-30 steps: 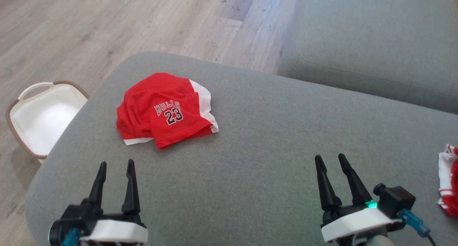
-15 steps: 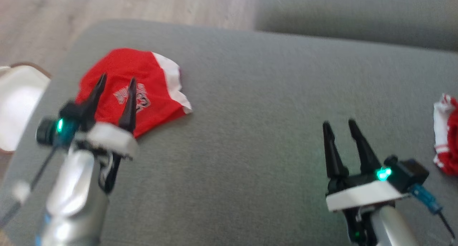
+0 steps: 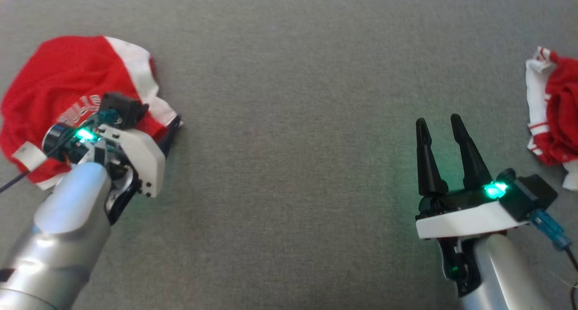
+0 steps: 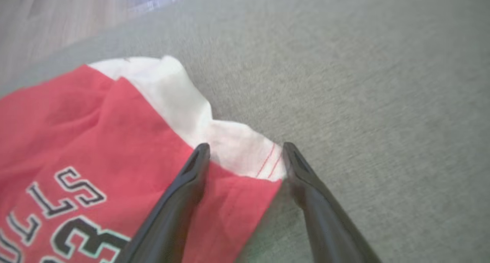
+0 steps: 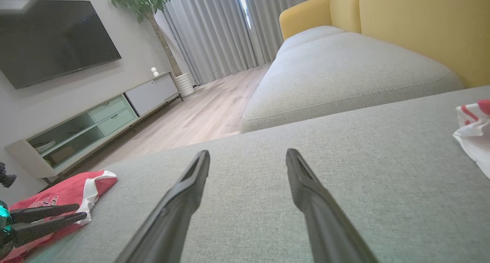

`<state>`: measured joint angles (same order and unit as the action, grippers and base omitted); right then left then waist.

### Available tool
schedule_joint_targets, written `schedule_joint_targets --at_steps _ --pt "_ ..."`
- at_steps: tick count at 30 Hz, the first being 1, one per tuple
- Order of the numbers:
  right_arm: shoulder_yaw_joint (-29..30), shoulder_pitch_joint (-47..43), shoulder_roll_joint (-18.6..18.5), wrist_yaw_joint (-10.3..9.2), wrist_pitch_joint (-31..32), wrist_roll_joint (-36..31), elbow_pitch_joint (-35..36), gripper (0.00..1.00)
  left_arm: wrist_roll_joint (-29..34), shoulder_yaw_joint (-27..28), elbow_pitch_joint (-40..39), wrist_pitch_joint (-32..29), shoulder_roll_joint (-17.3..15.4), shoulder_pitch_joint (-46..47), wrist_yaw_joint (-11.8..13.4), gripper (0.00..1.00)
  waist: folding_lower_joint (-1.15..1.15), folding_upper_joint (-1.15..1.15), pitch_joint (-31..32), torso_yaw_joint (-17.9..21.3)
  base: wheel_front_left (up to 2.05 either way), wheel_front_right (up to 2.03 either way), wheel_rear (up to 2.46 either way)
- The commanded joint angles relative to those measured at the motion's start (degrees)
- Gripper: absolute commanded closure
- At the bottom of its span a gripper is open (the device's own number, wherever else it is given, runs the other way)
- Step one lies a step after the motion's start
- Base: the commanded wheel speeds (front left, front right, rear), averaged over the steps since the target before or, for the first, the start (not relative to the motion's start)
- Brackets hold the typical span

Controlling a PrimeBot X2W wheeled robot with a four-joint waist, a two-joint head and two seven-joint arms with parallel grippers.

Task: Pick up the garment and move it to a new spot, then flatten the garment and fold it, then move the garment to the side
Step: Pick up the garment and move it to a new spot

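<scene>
The garment (image 3: 54,84) is a red jersey piece with white trim and "BULLS 23" lettering, lying crumpled at the left of the grey sofa cushion (image 3: 293,120). In the left wrist view my left gripper (image 4: 245,152) is open and low over the garment (image 4: 95,140). Its fingers straddle the white-trimmed right corner, one over red cloth and the other at the hem's edge. In the head view its wrist body covers the fingers. My right gripper (image 3: 438,119) stands open over bare cushion at the right, holding nothing.
A second crumpled red and white cloth (image 3: 555,116) lies at the cushion's right edge. The right wrist view shows another grey cushion (image 5: 344,71), a yellow sofa back (image 5: 421,22), wood floor (image 5: 199,121), a low cabinet (image 5: 95,121) and a TV (image 5: 53,33).
The head camera has tilted down, so the whole picture has shifted. My left arm has reached forward onto the garment's right corner. The right gripper has moved a little and stays open.
</scene>
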<state>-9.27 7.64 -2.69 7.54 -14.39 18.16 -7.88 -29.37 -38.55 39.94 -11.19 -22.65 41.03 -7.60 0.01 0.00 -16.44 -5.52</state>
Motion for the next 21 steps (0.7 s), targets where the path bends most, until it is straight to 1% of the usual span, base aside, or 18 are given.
schedule_joint_targets --at_steps 1,4,9,10,11,12,16,21 --pt "-1.54 1.81 -0.19 -0.05 -0.61 0.07 2.38 0.0 -1.22 0.51 0.09 -0.55 -3.43 3.29 0.12 0.0 -0.01 0.0 -1.66 1.39 0.0 0.0 0.0" --pt "-1.71 2.12 -0.19 -0.05 -0.61 0.13 2.55 0.0 -3.24 -1.6 2.49 -1.39 -3.91 4.13 0.12 0.0 -0.01 0.0 -2.27 1.77 0.0 0.0 0.0" --pt "-2.01 2.56 -0.19 -0.05 -0.61 0.21 2.35 0.0 -5.38 -2.69 7.3 -1.91 -3.53 5.21 0.11 0.0 -0.01 0.0 -2.55 2.24 0.0 0.0 0.0" --pt "-1.98 2.66 -0.19 -0.05 -0.61 0.19 2.23 0.0 -5.88 -3.05 8.04 -2.33 -3.3 5.27 0.11 0.03 -0.01 0.0 -2.47 2.32 0.0 0.0 0.0" --pt "-1.87 2.74 -0.19 -0.05 -0.61 0.12 2.07 0.0 -6.29 -3.46 8.52 -2.52 -3.16 5.35 0.11 0.58 -0.01 0.0 -2.31 2.42 0.0 0.0 0.0" --pt "-1.77 2.81 -0.19 -0.05 -0.61 0.04 1.89 0.0 -6.66 -3.79 8.83 -2.46 -3.07 5.42 0.11 1.0 -0.01 0.0 -2.08 2.53 0.0 0.0 0.0" --pt "-1.57 2.84 -0.19 -0.05 -0.61 -0.01 1.2 0.0 -8.75 -3.89 8.94 0.21 -2.96 5.29 0.11 1.0 -0.01 0.0 -0.4 3.11 0.0 0.0 0.0" --pt "-1.36 2.03 -0.19 -0.05 -0.61 0.24 0.2 0.0 -11.55 -2.05 6.68 7.82 -1.77 4.55 0.11 1.0 -0.01 0.0 3.09 3.66 0.0 0.0 0.0"
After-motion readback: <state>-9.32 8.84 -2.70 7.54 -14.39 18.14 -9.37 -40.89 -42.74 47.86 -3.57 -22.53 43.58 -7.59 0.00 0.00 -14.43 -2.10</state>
